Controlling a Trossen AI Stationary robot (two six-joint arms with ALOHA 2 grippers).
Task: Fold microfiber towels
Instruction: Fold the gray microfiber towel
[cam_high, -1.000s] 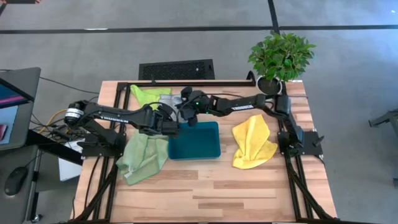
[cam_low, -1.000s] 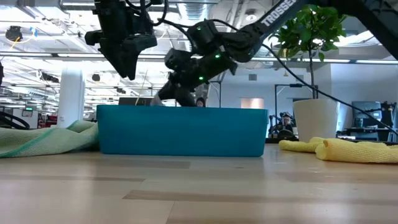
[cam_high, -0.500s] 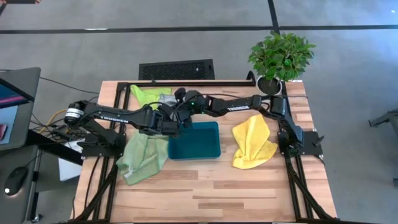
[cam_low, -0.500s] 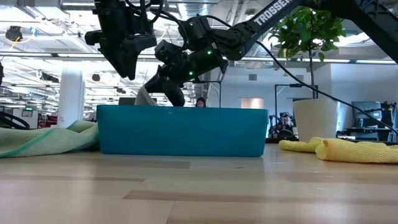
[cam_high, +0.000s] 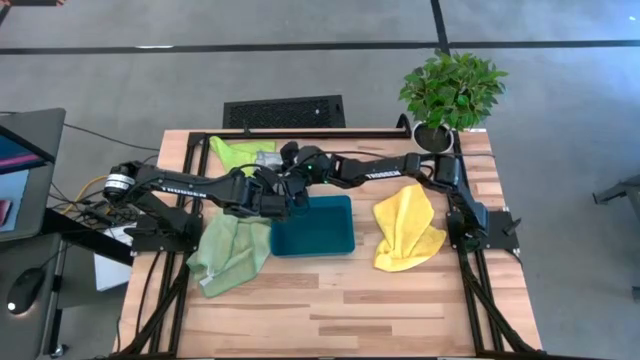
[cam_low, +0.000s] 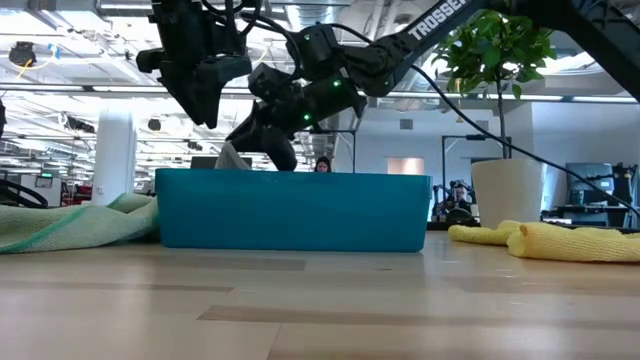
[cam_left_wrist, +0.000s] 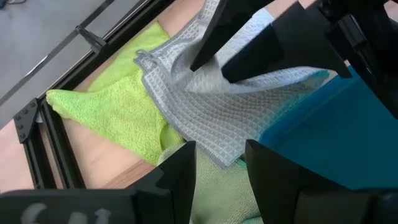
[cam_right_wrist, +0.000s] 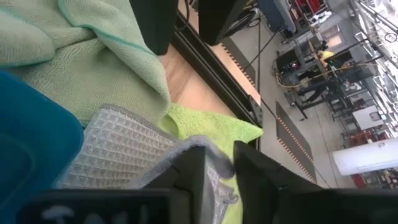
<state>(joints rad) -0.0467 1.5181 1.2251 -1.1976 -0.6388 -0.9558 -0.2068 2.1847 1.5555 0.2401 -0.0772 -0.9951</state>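
Towels, four, all on the table (cam_high: 330, 300). I have the right gripper (cam_right_wrist: 214, 163) reached across to the far left corner of the teal tray (cam_high: 315, 226), its fingers (cam_right_wrist: 186, 174) opening on a fold of the light grey towel (cam_left_wrist: 205, 106). From the left wrist view the cloth is drawn up into a peak with the rest draping down over the lime green towel (cam_left_wrist: 118, 115) and against the tray's wall; I judge it was held this way to lift it free of the pile so it can be spread for folding.

Left gripper (cam_left_wrist: 217, 168): hangs just beside the grey towel, over the tray's left edge, fingers (cam_left_wrist: 177, 177) spread apart and holding nothing. I read this as a waiting post, placed to take a second corner once the cloth hangs clear.

Pale sage green towel (cam_high: 230, 255): crumpled left of the tray, touching its side, unfolded.

Yellow towel (cam_high: 408, 230): right of the tray, apart from it, loosely heaped, unfolded.

Potted plant (cam_high: 450, 92): far right corner, clear of the work.

Progress, by my judgement: early; no towel lies folded yet.
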